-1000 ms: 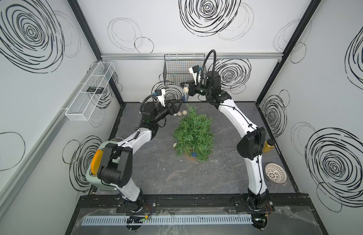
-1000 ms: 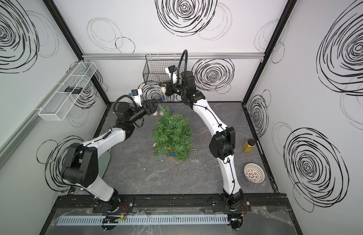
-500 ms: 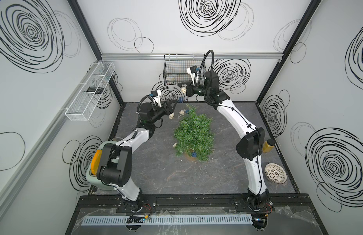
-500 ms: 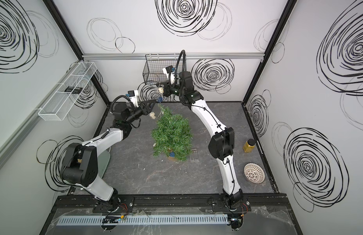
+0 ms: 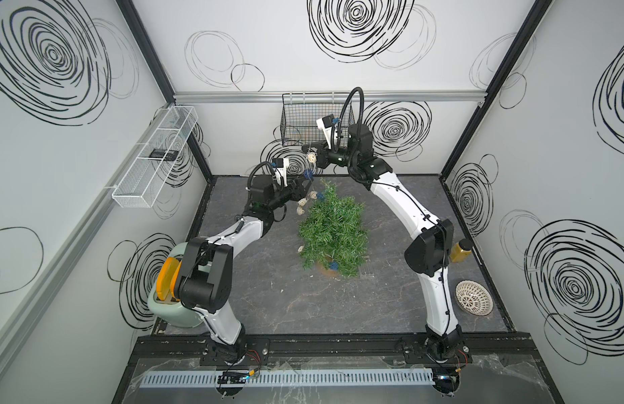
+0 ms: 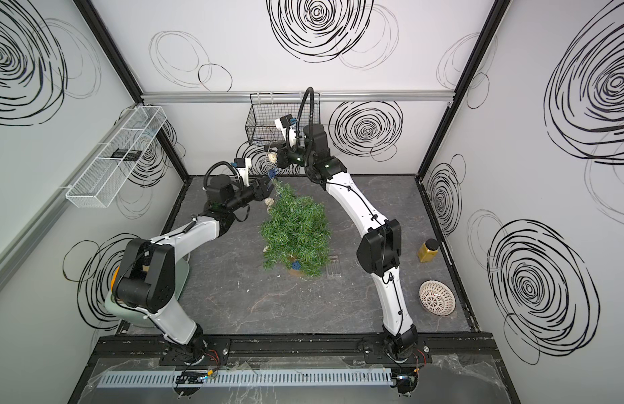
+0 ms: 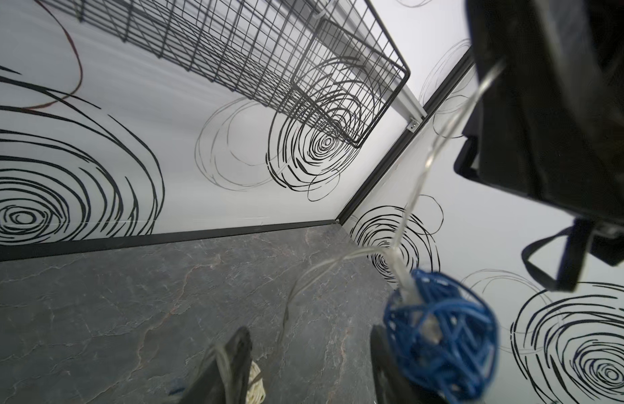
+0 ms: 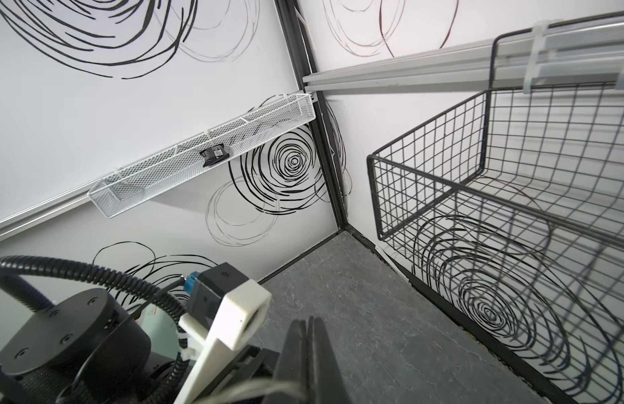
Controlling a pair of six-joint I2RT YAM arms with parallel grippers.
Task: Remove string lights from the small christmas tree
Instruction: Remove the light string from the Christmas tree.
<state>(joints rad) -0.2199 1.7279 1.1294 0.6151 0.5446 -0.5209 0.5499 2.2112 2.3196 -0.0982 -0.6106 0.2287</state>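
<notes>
bench (image 5: 268, 300): dark grey stone-patterned slab, boxed in by white walls drawn with black swirls.

small christmas tree (image 5: 333, 231): bushy green artificial conifer standing near the middle of the bench. In both top views its pointed tip lies toward the rear edge. Its brownish-tan round pot (image 5: 321, 270) shows only as a sliver under the lowest branches.

black wire basket (image 5: 302, 119): square grid, hung on the back wall above the rear edge.

white mesh tray (image 5: 153, 164): long and divided, fixed to the left wall, with a small black object lying in it.

pale green appliance (image 5: 170, 311): rounded, with an orange-yellow piece on top, at the front left corner, partly hidden by the left arm.

string lights (image 5: 307, 174): thin pale wire strung with woven wicker balls.
- It hangs from the right gripper (image 5: 312, 147), with a cream ball (image 5: 311, 158) just beneath.
- Next comes a dark blue ball (image 7: 440, 335) beside the left gripper (image 5: 306, 188).
- Three more cream balls and a blue one follow, by the upper branches.
- Another cream ball sits low on the side of the tree facing the left edge, and a blue one sits by the pot.

white woven bowl (image 5: 474, 302): near the front right corner.

yellow jar with black lid (image 6: 428, 251): against the right edge, behind the bowl.

right gripper: raised above the rear of the bench. Its fingers (image 8: 296, 353) are clenched flat together, pinching the pale wire.

left gripper: just beside the tree tip. Its fingers (image 7: 233, 363) are released and spread, with bare bench showing between them. A wire strand runs along one finger, and the dark blue ball lies against the other.
</notes>
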